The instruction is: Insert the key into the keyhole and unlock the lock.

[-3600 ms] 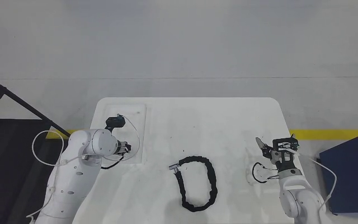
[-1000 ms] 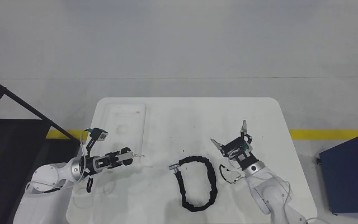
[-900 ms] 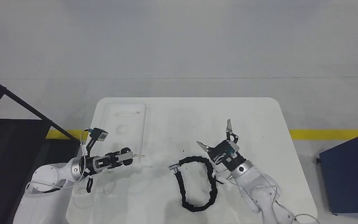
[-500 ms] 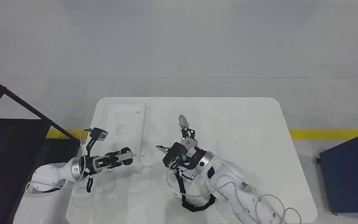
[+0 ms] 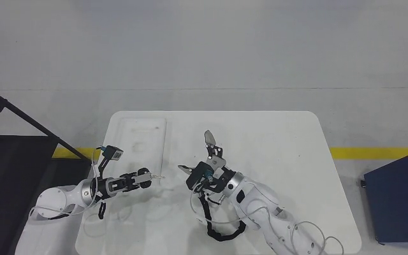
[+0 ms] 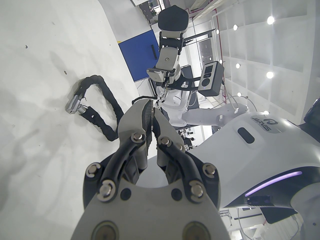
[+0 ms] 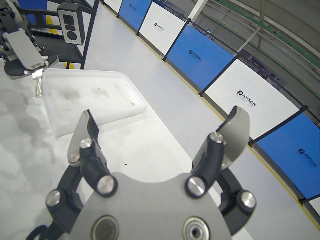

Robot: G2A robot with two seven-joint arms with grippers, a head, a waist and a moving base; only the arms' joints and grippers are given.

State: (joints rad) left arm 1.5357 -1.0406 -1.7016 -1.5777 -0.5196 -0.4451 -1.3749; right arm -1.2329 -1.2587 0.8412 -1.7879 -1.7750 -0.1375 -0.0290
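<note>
Key is gripped in the shut left jaws, held level and pointed toward the chain lock lying mid-counter. The right jaws are spread wide and empty above the lock's metal end, forearm angled across the chain.

Robotics lab in big industrial hall, by the looks of it, definitely not home. Grey poured floor marked with yellow line, seen around white tabletop. Space lined by row of blue and white partition panels. High roof with steel beams seen overhead. White grid ceiling lit by round spotlights. Sensor box mounted on robot arm by black bracket.
</note>
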